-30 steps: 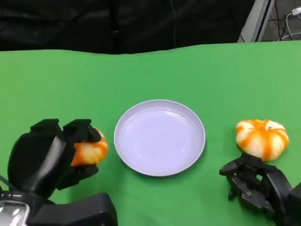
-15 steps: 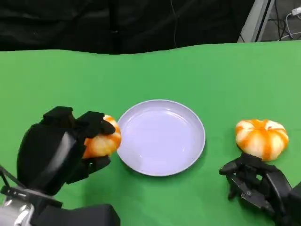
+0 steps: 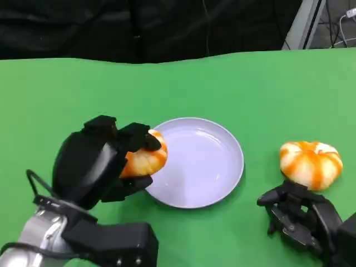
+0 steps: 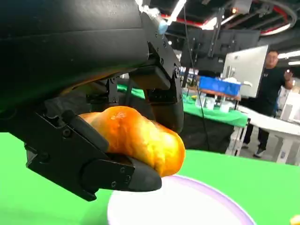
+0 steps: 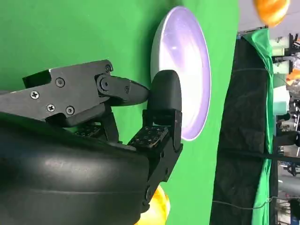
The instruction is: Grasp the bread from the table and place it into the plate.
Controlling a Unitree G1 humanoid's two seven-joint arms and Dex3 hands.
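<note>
Bread, a round orange-and-white bun (image 3: 146, 158), is gripped in the left hand (image 3: 103, 164) over the pale lavender round plate's (image 3: 222, 172) rim. Right hand (image 3: 300, 217) rests on the green bench (image 3: 222, 89), fingers (image 3: 275, 199) curled, holding nothing.

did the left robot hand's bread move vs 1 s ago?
Yes. The bread held by the left robot hand has travelled toward the plate; it now overlaps the plate's near-left rim, where earlier green table showed between them. The plate stayed put.
</note>
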